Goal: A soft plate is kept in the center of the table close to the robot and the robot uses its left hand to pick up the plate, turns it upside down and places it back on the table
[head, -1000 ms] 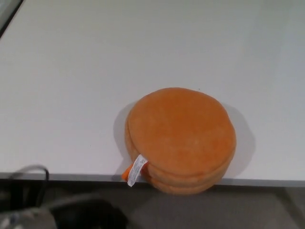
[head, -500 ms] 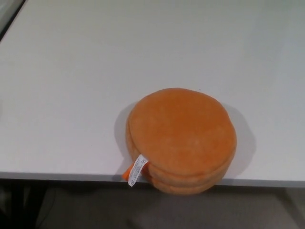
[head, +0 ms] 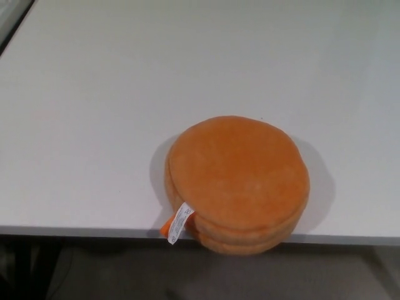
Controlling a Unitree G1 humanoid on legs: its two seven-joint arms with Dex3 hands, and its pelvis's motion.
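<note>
A round, soft orange plush plate (head: 237,181) lies flat on the white surface (head: 94,125), at its near edge and slightly overhanging it. A small white fabric tag (head: 179,222) hangs from the plate's near-left rim, over the edge.

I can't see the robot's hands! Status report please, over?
Both hands out of view. Orange soft plate on the white table, at the near edge, white tag hanging over. Nothing in the way.
</note>
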